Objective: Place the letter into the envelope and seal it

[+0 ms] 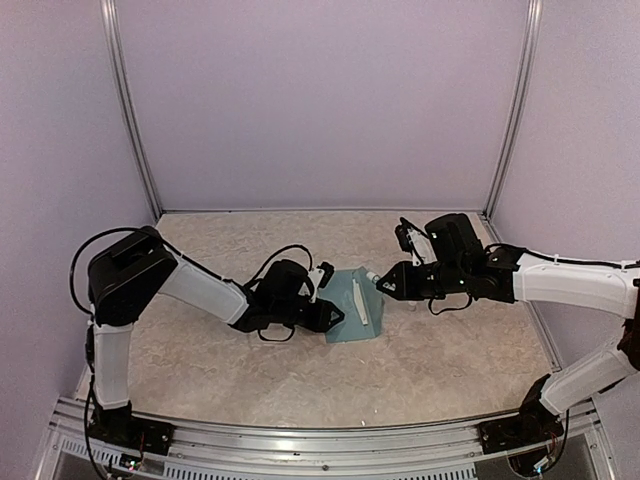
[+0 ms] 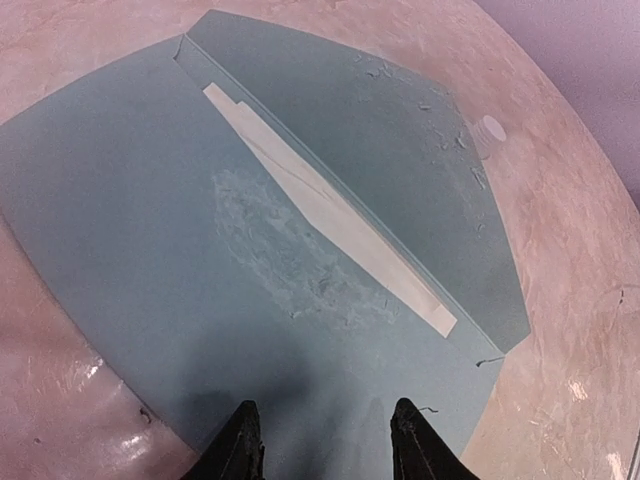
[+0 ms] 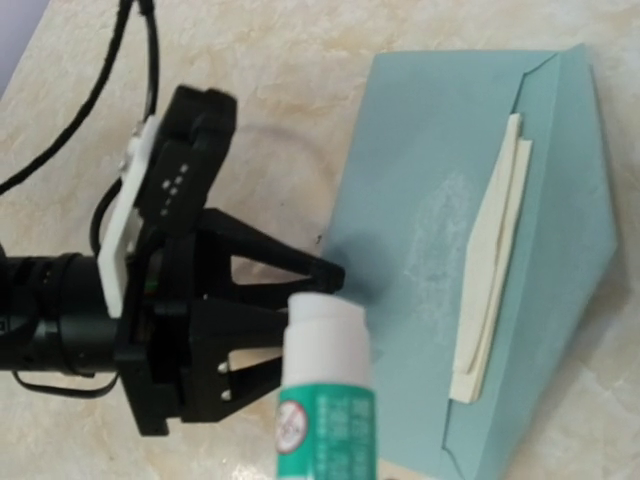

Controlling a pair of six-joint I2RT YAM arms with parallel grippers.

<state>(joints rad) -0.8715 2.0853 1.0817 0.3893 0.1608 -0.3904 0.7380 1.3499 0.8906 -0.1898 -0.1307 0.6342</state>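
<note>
Top external — envelope [image 1: 357, 306] between left tool [image 1: 335, 318] and right tool [image 1: 386, 284] gripping glue stick [image 3: 325, 400].

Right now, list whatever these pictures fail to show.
Letter: only a strip shows in every view; the envelope covers the rest.
Glue stick: right wrist view's bottom edge cuts its lower part, hiding how the right hand grips it.
Left hand: left wrist view's bottom edge leaves only fingertips.

This is a robotics lab cell. Plain lilac panels [image 1: 320, 100] and aluminium posts [image 1: 128, 110] enclose a marbled surface [image 1: 450, 350]. Two robot arms [image 1: 200, 290] stand on a metal rail [image 1: 330, 440].
</note>
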